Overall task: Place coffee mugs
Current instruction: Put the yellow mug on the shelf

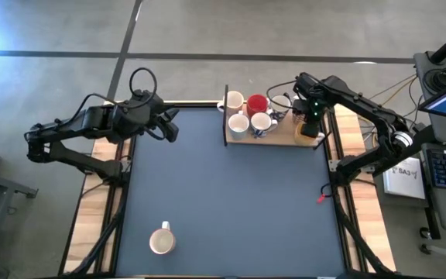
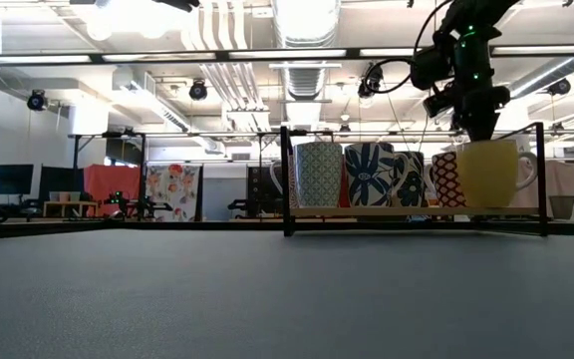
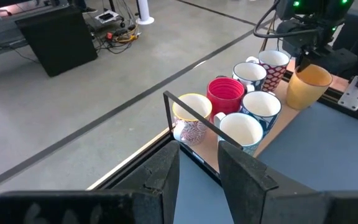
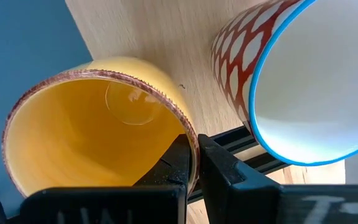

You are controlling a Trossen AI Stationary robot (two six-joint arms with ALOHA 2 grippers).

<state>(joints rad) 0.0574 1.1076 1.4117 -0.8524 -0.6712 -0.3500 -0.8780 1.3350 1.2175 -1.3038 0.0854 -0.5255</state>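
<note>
Rim-pinching the yellow mug onto the wooden tray — rigid, glazed, easy to chip.

I have the table [image 1: 231,201] under a dark blue mat, with the wooden tray [image 1: 281,139] at its far edge holding the cluster of coffee mugs [image 1: 248,112]; one more cream mug [image 1: 162,241] sits alone near the front edge, well apart. My right gripper [image 4: 194,163] is clamped on the wall of the yellow mug [image 2: 492,172] at the tray's right end, one finger inside and one outside, just beside the red-patterned mug [image 4: 303,81]. My left gripper [image 3: 197,171] hovers open near the tray's left end, holding nothing. I judge these mugs stiff, fairly heavy and slick — a rim pinch can slip or tilt, and knocking a neighbour could chip it.
</note>
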